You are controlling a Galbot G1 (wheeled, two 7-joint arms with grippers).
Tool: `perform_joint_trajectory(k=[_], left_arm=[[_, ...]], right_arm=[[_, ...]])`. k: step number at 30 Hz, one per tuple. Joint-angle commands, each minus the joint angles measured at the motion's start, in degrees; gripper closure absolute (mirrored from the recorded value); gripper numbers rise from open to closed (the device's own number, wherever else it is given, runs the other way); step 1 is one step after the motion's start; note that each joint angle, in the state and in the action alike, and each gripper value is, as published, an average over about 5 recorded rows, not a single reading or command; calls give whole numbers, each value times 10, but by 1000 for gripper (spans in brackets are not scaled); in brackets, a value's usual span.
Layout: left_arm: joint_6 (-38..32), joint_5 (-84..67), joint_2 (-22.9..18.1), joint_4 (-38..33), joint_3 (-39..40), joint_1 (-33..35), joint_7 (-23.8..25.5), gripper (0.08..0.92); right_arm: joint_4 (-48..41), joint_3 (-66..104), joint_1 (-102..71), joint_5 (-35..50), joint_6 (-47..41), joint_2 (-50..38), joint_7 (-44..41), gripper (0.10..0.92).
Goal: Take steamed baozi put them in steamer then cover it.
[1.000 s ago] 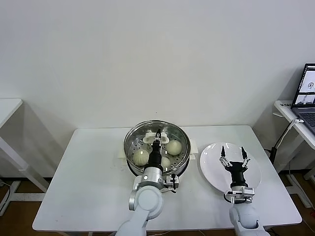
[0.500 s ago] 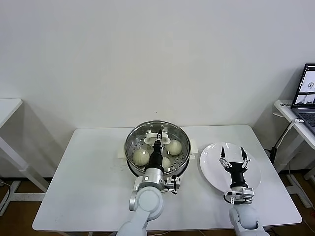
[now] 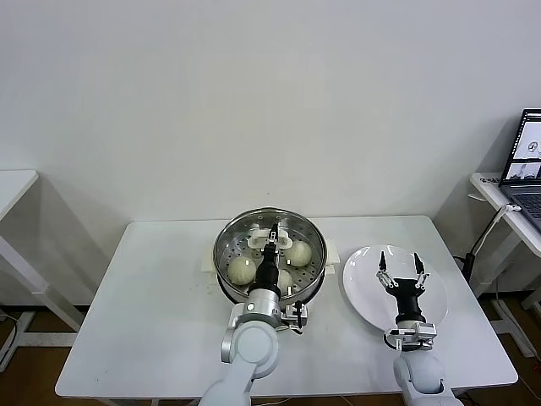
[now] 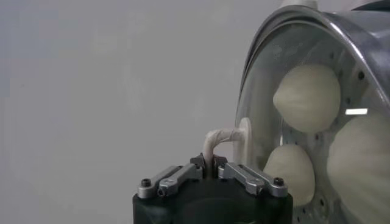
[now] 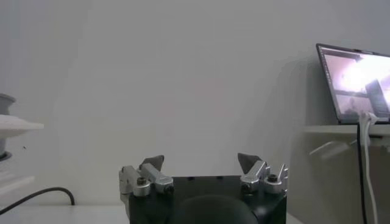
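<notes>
The steamer stands at the table's middle with baozi inside: one on the left, one on the right, one at the front, partly hidden behind the gripper. My left gripper is shut on the white handle of the clear glass lid, holding it over the pot. In the left wrist view the lid shows with baozi behind its glass. My right gripper is open and empty above the white plate.
The white table carries the steamer's white base and the plate. A side table with a laptop and hanging cable stands at the right; another table edge is at the left.
The left gripper with the lid has barely moved over the steamer. The right arm has not moved.
</notes>
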Motion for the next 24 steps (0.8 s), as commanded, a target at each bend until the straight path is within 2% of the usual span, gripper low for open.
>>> perform_joint_trajectory(k=[1,4,7,15,24], left_arm=[[-4,0,-28,-1,-1,4,2,809],[-4,-1,-28,-7,-1,6,-1,803],[-4,-3,-28,-16,-1,7,-1,751],[-2,-13,-23,-55,9,24,4,518],[2,-28,12,-108,17,49,15,260]], right_arm=[[1,0,0,-2,0,1,1,203],[2,0,-1,-2,0,2,1,203],[3,0,-3,-4,0,3,1,203],[5,-2,-3,-8,0,7,1,203],[9,-5,-1,-13,-2,10,2,203]])
